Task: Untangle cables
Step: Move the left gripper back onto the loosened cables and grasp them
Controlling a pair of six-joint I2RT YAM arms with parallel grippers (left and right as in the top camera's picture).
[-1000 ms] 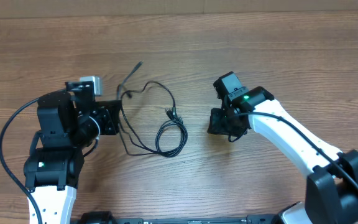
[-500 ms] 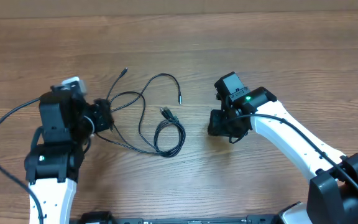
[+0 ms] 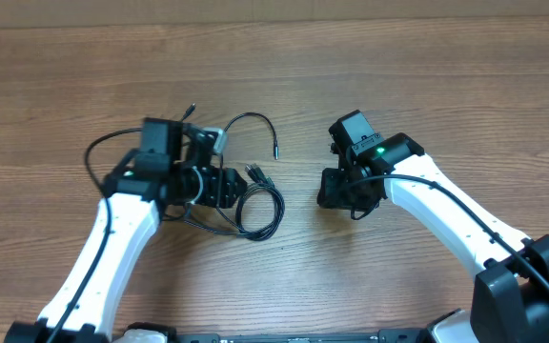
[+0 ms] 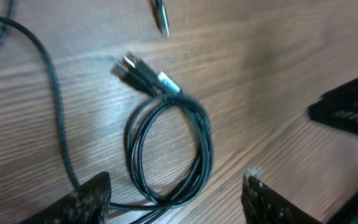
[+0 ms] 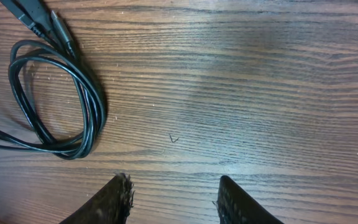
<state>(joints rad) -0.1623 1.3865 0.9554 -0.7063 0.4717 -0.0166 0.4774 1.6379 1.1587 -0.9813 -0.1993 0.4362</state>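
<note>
The left pincer (image 4: pixel 174 186) was held open over the coiled cables (image 4: pixel 202 140), lying at nine o'clock from the open, empty right pincer (image 5: pixel 176 190); just one of them, apparently the loosest, was best pinched.

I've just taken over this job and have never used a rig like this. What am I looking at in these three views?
Two white robot arms work at a wooden table. The wide picture looks straight down; the other two come from a camera on each wrist, with that arm's dark fingertips at the bottom edge. The left gripper is open, over the thin black cables: a small coil with plug ends, plus loose strands. The right gripper is open over bare wood beside the coil. Neither seems to hold anything.
</note>
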